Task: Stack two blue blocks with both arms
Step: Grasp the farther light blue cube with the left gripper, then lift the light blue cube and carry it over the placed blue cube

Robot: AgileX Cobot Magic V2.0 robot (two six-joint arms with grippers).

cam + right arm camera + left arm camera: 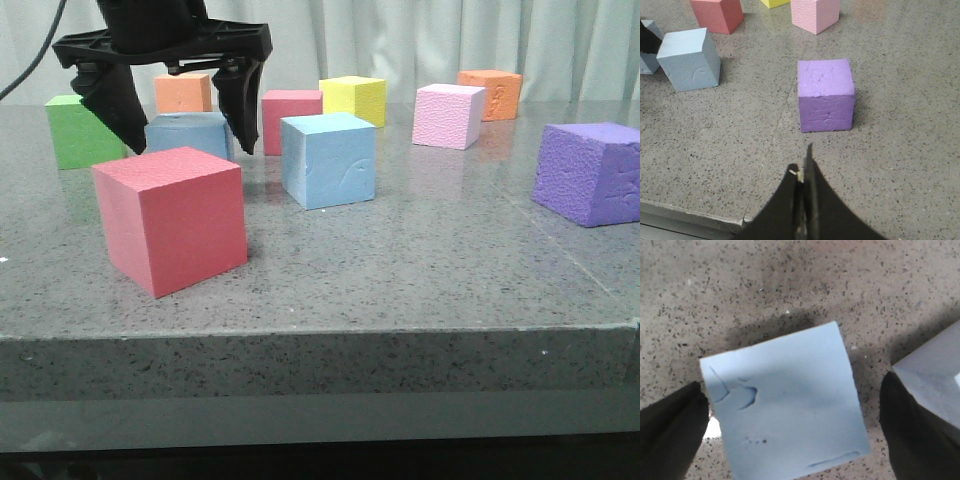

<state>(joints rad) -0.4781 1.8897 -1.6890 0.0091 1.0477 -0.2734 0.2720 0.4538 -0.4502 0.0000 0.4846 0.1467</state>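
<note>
One blue block [188, 132] sits on the table behind the big red cube, between the spread fingers of my left gripper [187, 143]. In the left wrist view this dented block [785, 405] lies between the two black fingertips [670, 432] of the left gripper [790, 412]. The gripper is open, with a gap on one side. The second blue block [328, 158] stands just to the right and also shows in the left wrist view [935, 382] and the right wrist view [690, 59]. My right gripper [802, 175] is shut and empty, held above the table in front of the purple cube [826, 95].
A big red cube [172, 218] stands at the front left. Green [78, 130], orange [183, 92], red [290, 120], yellow [353, 98], pink [449, 115] and a second orange [490, 92] cube line the back. The purple cube [590, 172] is at the right. The table's front edge [320, 330] is near.
</note>
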